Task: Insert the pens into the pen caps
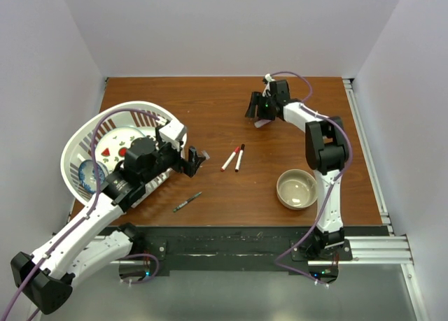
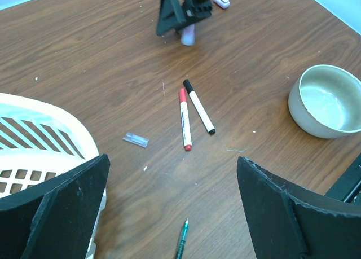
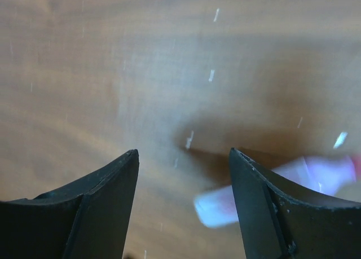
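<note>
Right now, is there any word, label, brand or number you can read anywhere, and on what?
None can be read in any view.
Red-capped pen and black-capped pen: white barrels, no print visible.
Dark pen: too small to tell.
Pink pen: blurred.
Plate in the basket: small pictures, no words.
Bowl: plain.

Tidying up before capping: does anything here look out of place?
A small clear plastic piece lies alone near the white basket, apart from every pen. The thin dark pen sits off by itself near the front edge. Nothing looks spilled.
</note>
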Tool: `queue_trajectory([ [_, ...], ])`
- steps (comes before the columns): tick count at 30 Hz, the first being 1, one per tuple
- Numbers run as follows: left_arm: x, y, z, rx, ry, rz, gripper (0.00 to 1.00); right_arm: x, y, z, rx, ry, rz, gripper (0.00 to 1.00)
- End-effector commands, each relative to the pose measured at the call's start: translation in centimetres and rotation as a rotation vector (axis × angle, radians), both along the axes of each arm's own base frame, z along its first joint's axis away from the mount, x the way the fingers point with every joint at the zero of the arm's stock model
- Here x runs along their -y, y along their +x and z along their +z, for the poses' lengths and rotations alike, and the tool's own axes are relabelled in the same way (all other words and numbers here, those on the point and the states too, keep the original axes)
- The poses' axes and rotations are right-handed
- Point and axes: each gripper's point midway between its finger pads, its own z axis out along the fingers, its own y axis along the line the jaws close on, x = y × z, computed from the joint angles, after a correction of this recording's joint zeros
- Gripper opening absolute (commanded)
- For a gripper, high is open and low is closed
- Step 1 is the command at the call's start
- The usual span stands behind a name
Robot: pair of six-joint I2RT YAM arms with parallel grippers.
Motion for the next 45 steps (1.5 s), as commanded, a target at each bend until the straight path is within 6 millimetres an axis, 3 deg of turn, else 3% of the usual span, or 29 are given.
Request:
queue_trajectory([
  [1, -0.2, 0.6, 1.6, 0.071, -0.009, 0.01, 1.0, 0.1, -4.5, 0.4, -0.06, -0.014, 0.084, 0.68],
  [2, -0.2, 0.5, 1.6, 0.072, -0.013, 0.008, 1.0, 0.3, -5.0, 1.1, -0.054, -0.02, 0.083, 0.68],
  [4, -0.3, 0.6, 1.5, 0.063, -0.026, 0.024, 1.0, 1.1, -6.5, 0.0, -0.083, -0.048, 0.071, 0.68],
  [8, -0.1, 0.8, 1.6, 0.031, -0.052, 0.041, 1.0, 1.5, -7.3, 0.8, -0.085, -0.056, 0.063, 0.67],
  [11, -0.1, 0.7, 2.8, 0.029, -0.088, 0.057, 1.0, 2.0, -7.1, 2.7, -0.065, -0.077, 0.057, 0.67],
  [15, -0.4, 0.2, 3.4, 0.081, -0.091, 0.038, 1.0, 2.8, -5.5, 5.6, 0.022, -0.155, 0.076, 0.67],
  [18, -1.0, 0.0, 4.0, 0.127, -0.094, 0.054, 1.0, 3.3, -4.5, 5.7, 0.048, -0.231, 0.131, 0.69],
  [27, -0.7, -0.4, 3.9, 0.139, -0.071, 0.012, 1.0, 4.5, -1.7, 4.7, 0.083, -0.393, 0.221, 0.7],
  [45, -0.6, -0.5, 3.8, 0.151, -0.054, -0.009, 0.98, 2.7, -1.7, 0.1, 0.051, -0.489, 0.339, 0.58],
])
